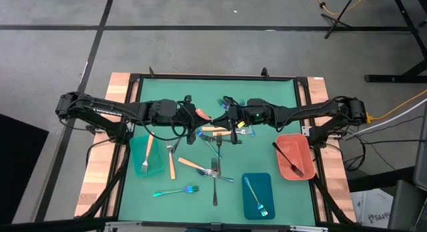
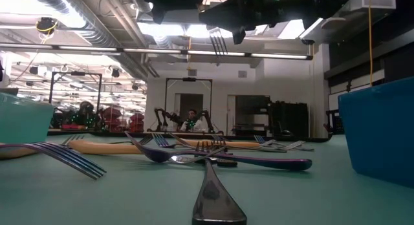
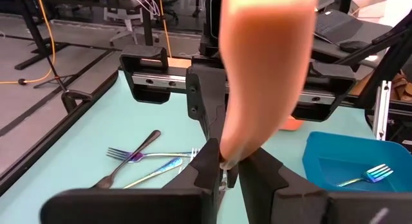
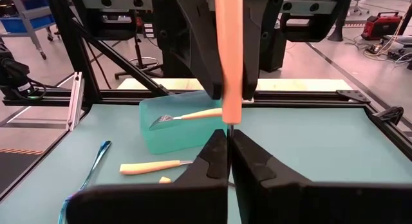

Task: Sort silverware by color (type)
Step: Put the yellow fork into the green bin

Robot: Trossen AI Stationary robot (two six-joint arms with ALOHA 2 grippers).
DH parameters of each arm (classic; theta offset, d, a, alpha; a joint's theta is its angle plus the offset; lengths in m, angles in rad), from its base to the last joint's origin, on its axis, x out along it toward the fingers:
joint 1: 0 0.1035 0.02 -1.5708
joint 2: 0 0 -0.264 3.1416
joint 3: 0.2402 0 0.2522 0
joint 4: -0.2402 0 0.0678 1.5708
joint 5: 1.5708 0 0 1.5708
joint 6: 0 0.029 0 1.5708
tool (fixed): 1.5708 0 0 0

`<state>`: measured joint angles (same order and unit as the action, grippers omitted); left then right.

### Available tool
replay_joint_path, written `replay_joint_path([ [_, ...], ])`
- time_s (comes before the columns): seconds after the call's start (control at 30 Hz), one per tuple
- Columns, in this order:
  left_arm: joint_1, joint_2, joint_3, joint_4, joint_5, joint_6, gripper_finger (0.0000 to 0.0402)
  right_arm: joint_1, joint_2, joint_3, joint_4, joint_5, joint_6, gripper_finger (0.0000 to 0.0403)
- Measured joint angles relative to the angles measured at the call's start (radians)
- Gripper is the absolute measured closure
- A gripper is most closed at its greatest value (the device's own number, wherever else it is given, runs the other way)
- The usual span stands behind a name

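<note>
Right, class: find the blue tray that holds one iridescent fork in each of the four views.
High view: the blue tray is near the picture's bottom, right of centre.
Low view: it fills the right edge, close up.
Left wrist view: it is at the right, with the iridescent fork inside.
Right wrist view: not in it.
Shared landmark: the green table mat it stands on.

table (image 1: 273, 99): green mat | three trays (image 1: 146, 156) | scattered silverware (image 1: 215, 173)
</note>
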<state>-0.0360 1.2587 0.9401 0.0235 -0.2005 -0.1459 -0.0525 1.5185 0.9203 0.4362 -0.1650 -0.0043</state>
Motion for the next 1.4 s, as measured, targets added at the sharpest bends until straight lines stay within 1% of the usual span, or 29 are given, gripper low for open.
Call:
replay_joint_path([
  [0.13,0.000,0.000,0.000,0.000,0.000,0.000,0.0368,0.000,0.000,0.000,0.000,0.000,0.032,0.0401],
  [0.2,0.000,0.000,0.000,0.000,0.000,-0.001,0.0368,0.000,0.000,0.000,-0.004,0.000,0.047,0.0393],
  [0.43,0.000,0.000,0.000,-0.013,0.000,-0.012,0.0369,0.000,0.001,0.000,-0.061,0.000,0.050,0.0326],
  [0.5,0.000,0.000,0.000,-0.031,0.000,-0.039,0.0368,0.000,0.001,0.000,-0.091,0.000,0.050,0.0311],
  [0.6,0.000,-0.012,0.000,-0.087,0.003,-0.103,0.0368,0.000,0.001,0.000,-0.155,0.000,0.050,0.0300],
  [0.83,0.000,-0.066,0.000,-0.274,0.017,-0.274,0.0367,0.000,0.001,0.000,-0.348,0.000,0.050,0.0297],
  [0.9,0.002,-0.090,0.000,-0.334,0.053,-0.332,0.0367,0.000,0.001,0.000,-0.397,0.000,0.050,0.0297],
  [0.97,0.010,-0.110,0.000,-0.402,0.110,-0.404,0.0367,0.000,0.001,0.000,-0.437,0.000,0.050,0.0297],
  [1.07,0.022,-0.143,0.000,-0.498,0.223,-0.526,0.0366,0.000,0.001,0.000,-0.470,0.000,0.050,0.0297],
  [1.27,0.038,-0.195,0.000,-0.694,0.446,-0.736,0.0366,0.000,0.001,0.000,-0.471,0.000,0.051,0.0297],
  [1.4,0.038,-0.211,0.000,-0.839,0.596,-0.838,0.0366,0.000,0.001,0.000,-0.471,0.000,0.047,0.0297],
])
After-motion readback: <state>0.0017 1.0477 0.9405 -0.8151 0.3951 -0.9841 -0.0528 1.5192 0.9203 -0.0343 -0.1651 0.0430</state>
